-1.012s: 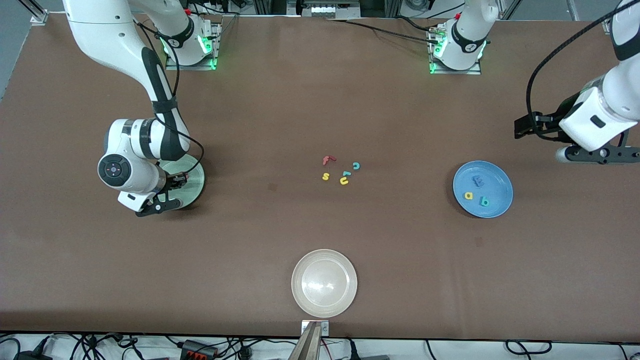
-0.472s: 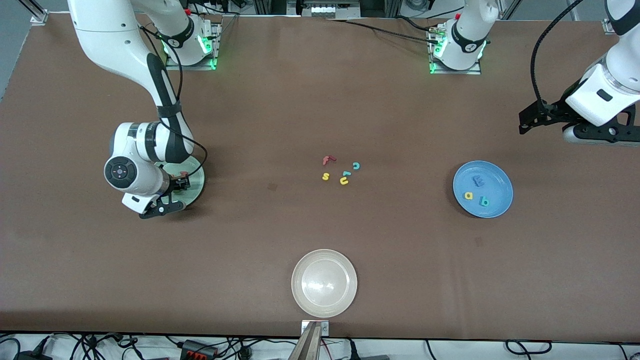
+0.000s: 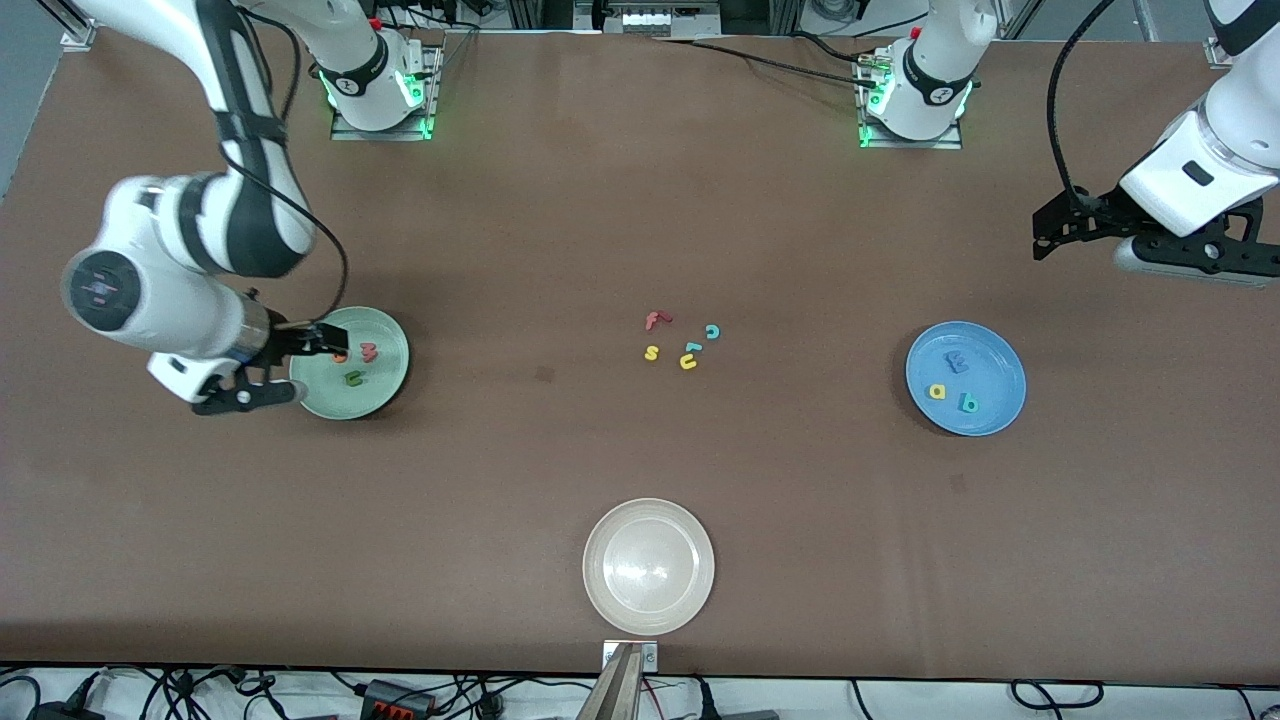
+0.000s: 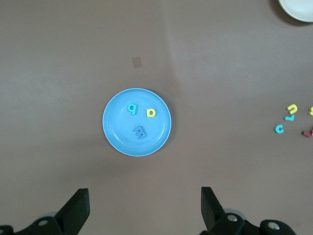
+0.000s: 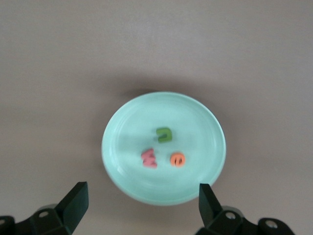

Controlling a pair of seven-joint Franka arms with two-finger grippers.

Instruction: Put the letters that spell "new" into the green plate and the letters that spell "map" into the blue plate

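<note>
The green plate [image 3: 385, 393] [image 5: 208, 128] lies toward the right arm's end of the table. In it are the green "n" [image 3: 353, 378] [image 5: 164, 134], orange "e" [image 3: 340, 355] [image 5: 177, 159] and pinkish "w" [image 3: 369, 351] [image 5: 149, 158]. My right gripper [image 3: 245, 396] [image 5: 142, 197] hangs open and holds nothing, raised over the plate's outer edge. The blue plate [image 3: 995, 365] [image 4: 111, 122] holds the blue "m" [image 3: 957, 361] [image 4: 140, 131], yellow "a" [image 3: 938, 391] [image 4: 151, 113] and teal "b" [image 3: 968, 403] [image 4: 132, 108]. My left gripper [image 3: 1185, 264] [image 4: 145, 201] waits open above bare table beside the blue plate.
A cream-white plate [image 3: 603, 535] [image 4: 293, 12] sits near the table's front edge. Loose letters lie mid-table: a red "f" [image 3: 656, 320], yellow "s" [image 3: 652, 352], teal "c" [image 3: 712, 331] [image 4: 279, 129] and yellow "u" [image 3: 688, 362] [image 4: 292, 108].
My right gripper has opened, risen and drawn back off the green plate toward the right arm's end, uncovering the three letters. The left gripper shifted a little toward the bases.
</note>
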